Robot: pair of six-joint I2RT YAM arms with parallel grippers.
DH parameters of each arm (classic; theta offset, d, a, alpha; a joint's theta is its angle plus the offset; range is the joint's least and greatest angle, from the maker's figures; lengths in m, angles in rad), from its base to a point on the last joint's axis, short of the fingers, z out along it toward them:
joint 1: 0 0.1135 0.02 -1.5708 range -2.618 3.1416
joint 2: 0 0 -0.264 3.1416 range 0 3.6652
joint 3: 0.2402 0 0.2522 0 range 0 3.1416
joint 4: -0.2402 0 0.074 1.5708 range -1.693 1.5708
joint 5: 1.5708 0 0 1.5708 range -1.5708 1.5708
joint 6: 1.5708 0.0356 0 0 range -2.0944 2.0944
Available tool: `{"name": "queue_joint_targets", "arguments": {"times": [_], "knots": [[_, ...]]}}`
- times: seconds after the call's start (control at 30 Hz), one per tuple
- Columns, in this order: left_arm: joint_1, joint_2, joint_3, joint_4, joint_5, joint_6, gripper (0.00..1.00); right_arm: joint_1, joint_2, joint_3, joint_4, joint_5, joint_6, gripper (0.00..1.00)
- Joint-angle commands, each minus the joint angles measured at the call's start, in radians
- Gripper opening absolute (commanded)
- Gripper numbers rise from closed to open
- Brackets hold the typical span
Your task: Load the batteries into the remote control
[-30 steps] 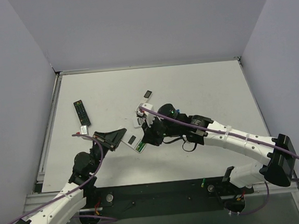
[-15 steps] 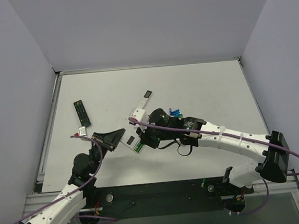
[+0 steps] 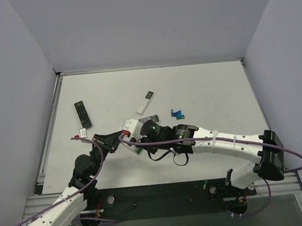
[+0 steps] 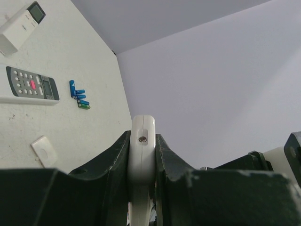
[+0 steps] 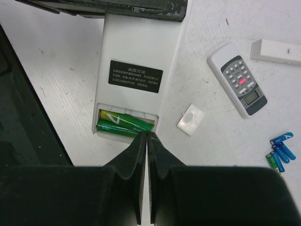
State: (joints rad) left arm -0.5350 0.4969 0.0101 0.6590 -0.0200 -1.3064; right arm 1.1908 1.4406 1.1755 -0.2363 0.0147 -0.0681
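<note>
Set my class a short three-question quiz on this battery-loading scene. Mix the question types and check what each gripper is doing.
1. True or false: two green cylindrical batteries already lie inside the white rectangular plastic remote control with the black label on its back.
2. Fill in: the right gripper, its tips right by those batteries, is ____ (open or shut).
3. Pick one: the remote control is clamped by A) the left gripper, B) the right gripper, C) nothing, as it lies free on the table.

Key: 1 true; 2 shut; 3 A.
</note>
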Motion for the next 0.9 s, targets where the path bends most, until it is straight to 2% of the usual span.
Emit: {"name": "queue_joint_targets", "arguments": {"times": [0.0,0.3,0.37,0.6,0.77,0.87], "knots": [[-0.008,-0.041,-0.111,0.272,-0.026,-0.117,0.00,0.046,0.069,0.003,-0.112,0.008,-0.019,0.00],[-0.008,-0.031,-0.108,0.298,-0.005,-0.110,0.00,0.047,0.148,0.067,-0.116,0.013,-0.018,0.00],[-0.008,-0.027,-0.110,0.309,0.003,-0.108,0.00,0.046,0.171,0.088,-0.116,0.027,-0.006,0.05],[-0.008,-0.031,-0.110,0.337,0.020,-0.105,0.00,0.017,0.215,0.116,-0.115,0.050,0.051,0.11],[-0.008,-0.038,-0.114,0.335,0.045,-0.093,0.00,-0.016,0.190,0.113,-0.100,-0.005,0.051,0.16],[-0.008,-0.044,-0.119,0.291,0.051,-0.067,0.00,-0.042,0.149,0.096,-0.077,-0.102,0.028,0.20]]}}
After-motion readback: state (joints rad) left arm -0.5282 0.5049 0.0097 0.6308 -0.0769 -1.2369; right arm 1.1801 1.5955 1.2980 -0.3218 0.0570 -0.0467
